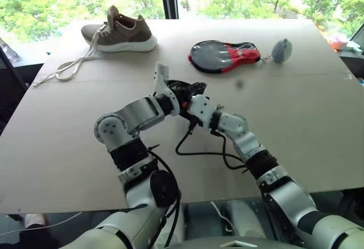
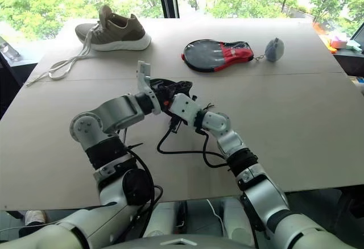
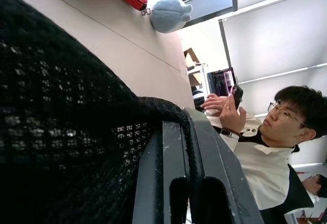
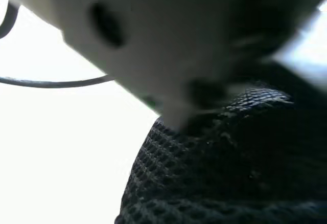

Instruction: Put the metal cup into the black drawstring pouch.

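At frame centre, the left gripper (image 1: 181, 92) pinches the black drawstring pouch (image 3: 71, 132) fully closed on its mesh. The right gripper (image 1: 190, 98) presses against it, finger opening indiscernible.

Black drawstring pouch (image 3: 66, 132) of coarse open-weave mesh cloth, matt table (image 1: 307, 124), fuzzy grey ball (image 3: 169, 15)

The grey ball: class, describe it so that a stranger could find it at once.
Start at the table's far edge by the window. Right of the shoe lies a black-and-red paddle case; the grey ball is clipped to its right end, the one small, round, fuzzy thing there.
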Controlling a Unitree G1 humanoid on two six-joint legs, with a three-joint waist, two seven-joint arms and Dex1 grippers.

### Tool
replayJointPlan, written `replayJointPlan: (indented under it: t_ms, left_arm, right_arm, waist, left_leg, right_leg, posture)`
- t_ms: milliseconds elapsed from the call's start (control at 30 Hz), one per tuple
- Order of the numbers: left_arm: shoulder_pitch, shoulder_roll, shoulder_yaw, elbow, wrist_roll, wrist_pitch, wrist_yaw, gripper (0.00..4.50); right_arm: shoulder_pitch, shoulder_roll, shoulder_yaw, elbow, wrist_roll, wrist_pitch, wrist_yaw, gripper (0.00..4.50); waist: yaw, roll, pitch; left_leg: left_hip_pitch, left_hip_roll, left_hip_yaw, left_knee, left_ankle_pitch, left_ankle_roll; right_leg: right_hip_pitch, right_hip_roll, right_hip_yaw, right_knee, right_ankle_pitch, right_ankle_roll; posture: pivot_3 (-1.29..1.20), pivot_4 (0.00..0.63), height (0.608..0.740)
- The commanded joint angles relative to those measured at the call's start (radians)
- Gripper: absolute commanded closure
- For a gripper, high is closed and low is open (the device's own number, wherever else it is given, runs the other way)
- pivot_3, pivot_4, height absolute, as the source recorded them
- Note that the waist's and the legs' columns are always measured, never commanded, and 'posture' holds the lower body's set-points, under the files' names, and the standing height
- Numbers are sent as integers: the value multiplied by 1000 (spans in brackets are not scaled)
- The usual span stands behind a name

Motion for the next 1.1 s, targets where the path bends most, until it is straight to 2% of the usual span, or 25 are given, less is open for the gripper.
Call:
replayJointPlan:
  t_ms: [33,133,333,400,433,500,600,700,800,967,1067,1100]
  left_arm:
    - [10,36,-37,5,-47,-34,-25,4500]
    - [25,83,-59,28,-32,-69,-55,4500]
    - [58,221,-109,115,41,-158,-174,4500]
    - [70,275,-143,140,70,-176,-240,4500]
    - [73,298,-155,151,77,-181,-273,4500]
    - [75,337,-171,165,75,-183,-338,4500]
    - [68,386,-176,188,71,-173,-403,4500]
    - [60,428,-181,196,57,-152,-451,4500]
    - [52,459,-194,194,62,-140,-483,4500]
    - [58,499,-185,163,38,-105,-509,4500]
    - [73,512,-180,141,33,-94,-506,4500]
    - [77,514,-177,136,29,-92,-504,4500]
  right_arm:
    - [-1,-21,-15,-66,-1,13,-11,2986]
    - [4,-53,-18,-114,-33,59,-52,1568]
    - [83,-185,-24,-432,-47,340,0,1568]
    - [108,-215,-52,-520,-8,420,9,1038]
    - [117,-223,-59,-549,-5,450,1,929]
    - [131,-233,-59,-586,-16,496,-23,28]
    - [146,-234,-48,-601,-13,554,-26,28]
    - [121,-186,-23,-514,-45,546,-83,28]
    - [67,-110,-16,-351,-71,505,-174,28]
    - [-53,-18,-17,-32,-122,305,-326,28]
    - [-120,24,-43,113,-120,197,-402,934]
    - [-136,30,-49,147,-119,171,-415,1369]
  waist:
    - [2,0,0]
    - [3,0,0]
    - [3,0,0]
    - [1,0,0]
    - [1,0,0]
    - [1,0,0]
    - [2,0,0]
    - [0,0,0]
    - [-3,0,0]
    - [-5,0,0]
    - [-6,-1,0]
    - [-7,-1,0]
  left_leg:
    - [0,0,0,0,0,0]
    - [0,0,0,0,0,0]
    - [0,-1,0,0,0,0]
    - [1,-1,1,0,0,0]
    - [2,-1,1,0,0,0]
    - [2,-2,1,0,0,0]
    - [1,-2,1,0,0,0]
    - [1,-2,1,0,0,0]
    - [1,-2,1,0,0,0]
    - [0,-2,1,0,0,0]
    - [-1,0,1,-1,0,0]
    - [-1,0,1,-1,0,0]
  right_leg:
    - [0,0,0,0,0,0]
    - [0,-1,0,0,0,0]
    - [0,0,0,0,0,0]
    - [0,0,0,0,0,0]
    - [0,0,0,1,0,0]
    - [1,1,0,1,0,0]
    - [0,1,0,1,0,0]
    - [0,0,0,0,0,0]
    - [0,1,0,1,0,0]
    - [-1,1,0,0,0,0]
    - [-1,0,0,-1,0,0]
    - [-1,0,0,-1,0,0]
  posture:
    - [0,150,740]
    - [0,150,740]
    - [0,150,740]
    - [0,150,740]
    - [0,150,740]
    - [0,150,740]
    - [0,150,740]
    - [0,150,740]
    - [0,150,740]
    - [0,150,740]
    - [0,150,740]
    - [0,150,740]
